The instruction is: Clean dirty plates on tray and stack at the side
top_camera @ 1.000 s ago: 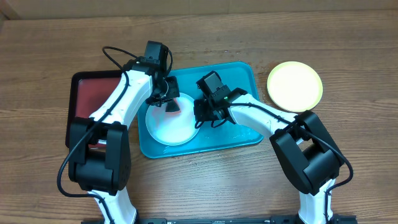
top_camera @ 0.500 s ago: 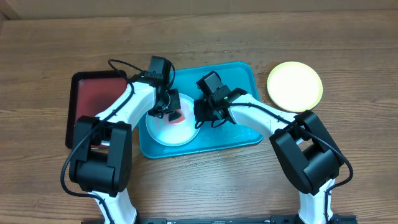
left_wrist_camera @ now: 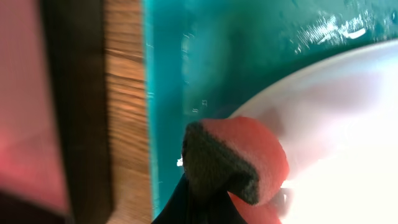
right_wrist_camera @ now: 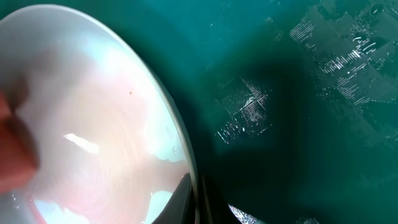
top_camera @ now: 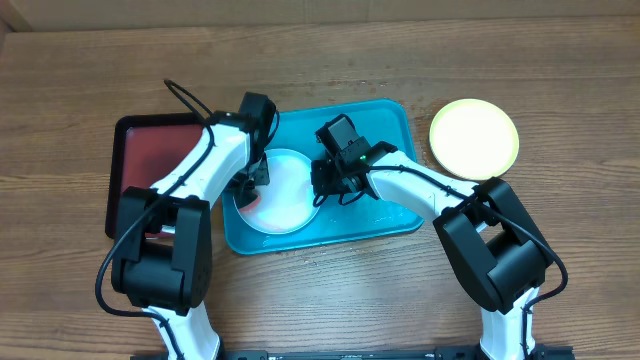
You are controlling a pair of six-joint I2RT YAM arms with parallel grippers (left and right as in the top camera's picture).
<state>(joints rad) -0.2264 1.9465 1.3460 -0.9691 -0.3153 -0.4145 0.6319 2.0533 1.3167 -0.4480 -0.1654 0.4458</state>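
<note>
No text, label, brand, number or sign can be read on anything in any of the three views.

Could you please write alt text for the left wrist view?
A red sponge with a dark face, gripped from below, touches the white plate's edge in the teal tray; wooden table and a dark red tray lie left.

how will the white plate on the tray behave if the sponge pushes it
The white plate looks like thin glossy plastic, so probably light and stiff. The tray looks wet, so it may slide under the sponge unless the right end effector at its rim steadies it.
</note>
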